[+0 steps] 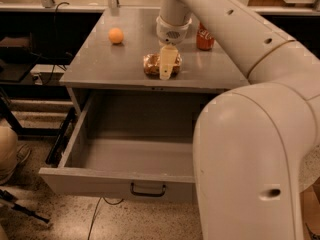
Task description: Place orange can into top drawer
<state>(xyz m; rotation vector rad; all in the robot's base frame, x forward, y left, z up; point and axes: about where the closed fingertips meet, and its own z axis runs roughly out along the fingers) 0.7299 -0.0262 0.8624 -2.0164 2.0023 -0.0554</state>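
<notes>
The orange can [152,64] lies on its side near the front edge of the grey cabinet top. The gripper [166,66] hangs down right over the can's right part, its pale fingers [168,60] in front of it and hiding that end. The top drawer [120,181] stands pulled out below, its inside bare, with a dark handle [148,190] on its front panel. The large white arm fills the right side of the view and hides the drawer's right part.
A small orange ball [116,35] sits at the left back of the cabinet top [100,64]. A red Coca-Cola can [204,38] stands at the right back, partly behind the arm. Black frames and cables lie on the floor at the left.
</notes>
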